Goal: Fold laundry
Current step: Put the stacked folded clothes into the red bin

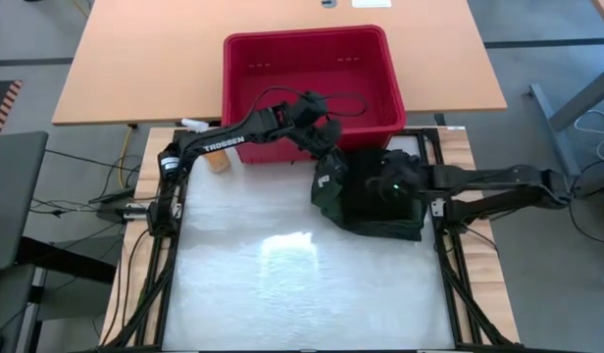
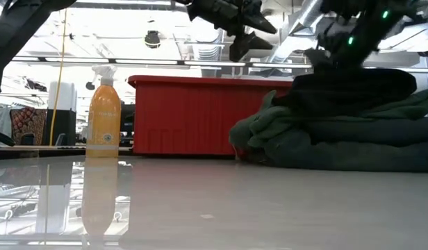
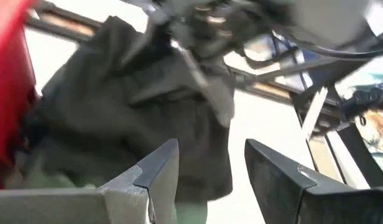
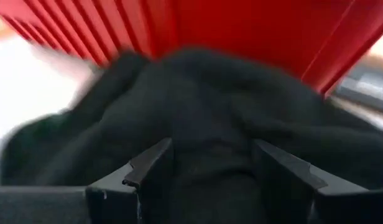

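On the bench [image 1: 282,284], just in front of the one red basket [image 1: 307,78], sits one heap of laundry [image 1: 376,196], dark green and black cloth piled up near the right edge. The left pincer [image 1: 325,147] hangs over the heap's left end with its fingers apart, holding nothing. The right pincer [image 1: 392,184] is in the air above the heap, spread wide with black cloth beneath its fingers; the heap lies longest from left to right.
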